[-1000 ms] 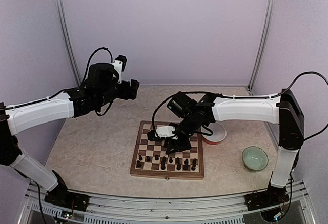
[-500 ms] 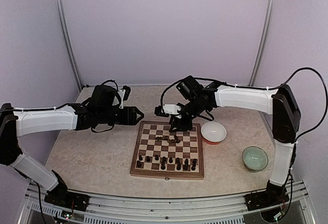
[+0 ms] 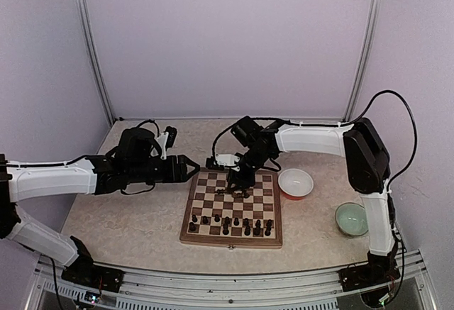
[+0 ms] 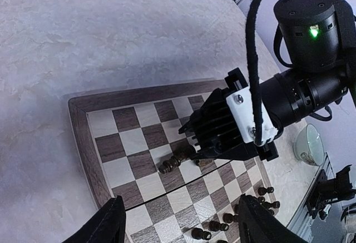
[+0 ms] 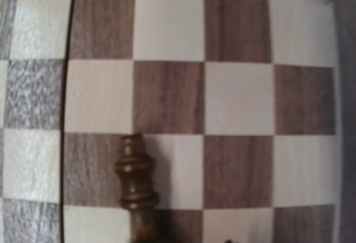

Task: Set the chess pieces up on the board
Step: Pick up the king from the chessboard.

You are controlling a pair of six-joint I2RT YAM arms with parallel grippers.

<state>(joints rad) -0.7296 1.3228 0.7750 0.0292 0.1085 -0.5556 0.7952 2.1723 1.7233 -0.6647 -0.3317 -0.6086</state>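
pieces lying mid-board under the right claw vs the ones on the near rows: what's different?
Pose: the mid-board pieces lie on their sides; the near-row pieces stand upright.
Count: the mid-board pieces are only a few; the near-row pieces number about a dozen.
Place: the mid-board pieces sit right under the right claw; the near-row pieces are well clear of it.
Shared: both are small, dark and on the board.

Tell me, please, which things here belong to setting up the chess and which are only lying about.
Belong to the job: the board; the chess pieces, most standing in the near rows, a few lying further back.
Lying about: the white bowl; the green bowl, both right of the board.
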